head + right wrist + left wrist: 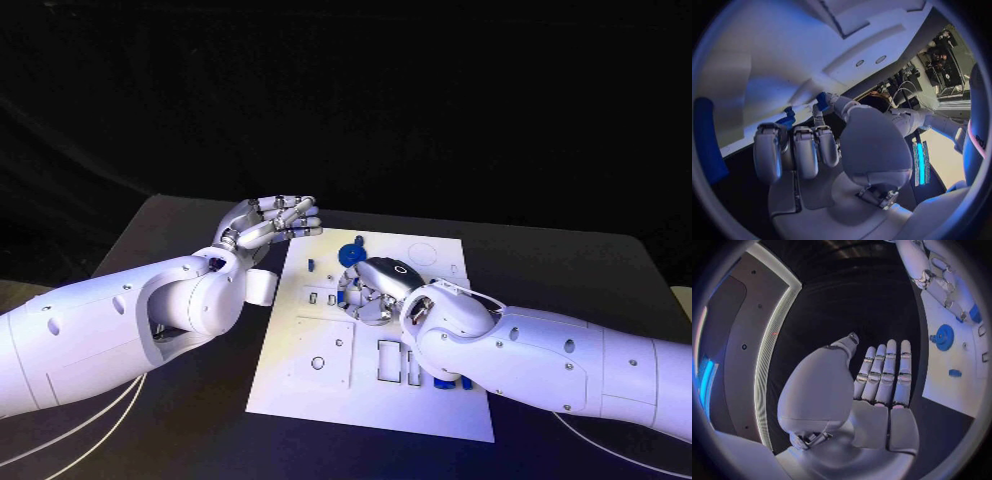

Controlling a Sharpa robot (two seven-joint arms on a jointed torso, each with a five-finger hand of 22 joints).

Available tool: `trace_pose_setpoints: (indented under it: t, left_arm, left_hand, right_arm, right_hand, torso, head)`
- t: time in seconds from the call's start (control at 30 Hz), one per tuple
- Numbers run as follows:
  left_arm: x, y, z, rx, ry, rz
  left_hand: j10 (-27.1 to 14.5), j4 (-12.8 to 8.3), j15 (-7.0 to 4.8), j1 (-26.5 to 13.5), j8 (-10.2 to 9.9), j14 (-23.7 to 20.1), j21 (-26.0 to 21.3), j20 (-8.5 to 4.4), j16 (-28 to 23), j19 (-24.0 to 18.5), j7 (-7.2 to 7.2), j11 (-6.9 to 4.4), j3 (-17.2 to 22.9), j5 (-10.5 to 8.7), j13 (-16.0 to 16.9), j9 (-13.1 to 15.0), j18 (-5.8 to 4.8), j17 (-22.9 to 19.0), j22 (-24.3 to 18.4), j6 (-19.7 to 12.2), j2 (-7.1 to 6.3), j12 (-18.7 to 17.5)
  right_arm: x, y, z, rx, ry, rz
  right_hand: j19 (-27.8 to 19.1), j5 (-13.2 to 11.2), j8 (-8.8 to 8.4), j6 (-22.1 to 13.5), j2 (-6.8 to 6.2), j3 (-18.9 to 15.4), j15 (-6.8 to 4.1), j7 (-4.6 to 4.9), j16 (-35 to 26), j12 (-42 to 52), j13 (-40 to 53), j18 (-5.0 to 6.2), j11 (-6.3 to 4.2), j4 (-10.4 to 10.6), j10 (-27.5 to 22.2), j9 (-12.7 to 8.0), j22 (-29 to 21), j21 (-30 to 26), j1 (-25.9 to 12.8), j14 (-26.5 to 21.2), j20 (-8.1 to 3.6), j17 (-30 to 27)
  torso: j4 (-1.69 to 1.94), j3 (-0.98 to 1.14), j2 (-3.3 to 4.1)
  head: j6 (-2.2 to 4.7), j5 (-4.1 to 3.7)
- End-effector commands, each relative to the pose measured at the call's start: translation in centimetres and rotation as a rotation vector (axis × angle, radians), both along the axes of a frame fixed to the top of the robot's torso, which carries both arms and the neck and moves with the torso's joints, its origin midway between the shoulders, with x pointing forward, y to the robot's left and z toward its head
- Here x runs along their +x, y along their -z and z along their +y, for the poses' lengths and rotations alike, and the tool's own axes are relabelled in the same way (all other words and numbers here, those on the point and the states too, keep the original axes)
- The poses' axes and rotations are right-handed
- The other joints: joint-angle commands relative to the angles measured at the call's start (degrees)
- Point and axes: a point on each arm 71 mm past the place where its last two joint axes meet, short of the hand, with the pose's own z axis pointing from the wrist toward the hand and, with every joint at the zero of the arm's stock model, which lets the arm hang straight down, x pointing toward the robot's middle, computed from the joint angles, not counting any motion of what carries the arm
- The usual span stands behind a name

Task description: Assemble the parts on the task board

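Your right hand point(378, 292) was held above the middle of the task board point(325, 385), fingers curled; the right wrist view showed a small blue part point(821, 100) at the fingertips, though I could not tell whether it was pinched. Your left hand point(270, 224) hovered off the board's far left corner, fingers straight and together, holding nothing. A round blue part point(351, 256) lay on the board's far end. The parts looked light, rigid and smooth; take them by their edges, pinched. The head and left wrist views showed a further small blue piece point(955, 373) near the round one.
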Motion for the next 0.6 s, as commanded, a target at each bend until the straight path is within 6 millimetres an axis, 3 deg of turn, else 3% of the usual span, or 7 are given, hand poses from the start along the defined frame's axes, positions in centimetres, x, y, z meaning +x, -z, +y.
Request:
trace_pose_setpoints:
  t: [0.03,0.6]
  left_arm:
    - [-0.08,-0.11,-0.23,-0.011,0.021,-0.003]
    - [-0.07,-0.07,-0.18,-0.010,0.023,0.002]
  left_hand:
    - [0.39,-0.03,0.24,-0.57,-0.37,0.03,0.14,0.14,-0.34,0.03,1.15,0.15,0.25,-0.35,0.03,-0.06,0.76,0.05,-0.10,0.22,-0.12,-0.31]
    - [0.39,-0.02,0.24,-0.62,-0.39,0.03,0.14,0.15,-0.37,0.03,1.15,0.16,0.25,-0.35,0.02,-0.07,0.76,0.07,-0.11,0.21,-0.16,-0.35]
  right_arm:
    - [-0.05,0.38,-0.10,-0.025,0.001,-0.003]
    - [-0.11,0.44,-0.06,-0.029,-0.006,-0.004]
  right_hand:
    - [0.16,-0.20,0.22,0.24,0.21,0.09,-0.31,-0.41,-0.02,0.20,8.81,-0.21,-0.42,0.27,1.29,-0.14,7.79,-0.20,-0.37,4.55,-0.25,8.32]
    - [0.01,-0.63,-0.87,-1.28,-1.41,-0.18,0.03,0.22,-0.08,-0.40,8.22,-0.16,0.07,-0.01,0.77,-0.38,7.63,-0.52,-1.28,4.52,-0.06,8.21]
  torso:
    - [-0.09,-0.01,0.02]
    - [-0.10,0.05,0.02]
  head:
    - [-0.08,0.04]
    - [-0.03,-0.03]
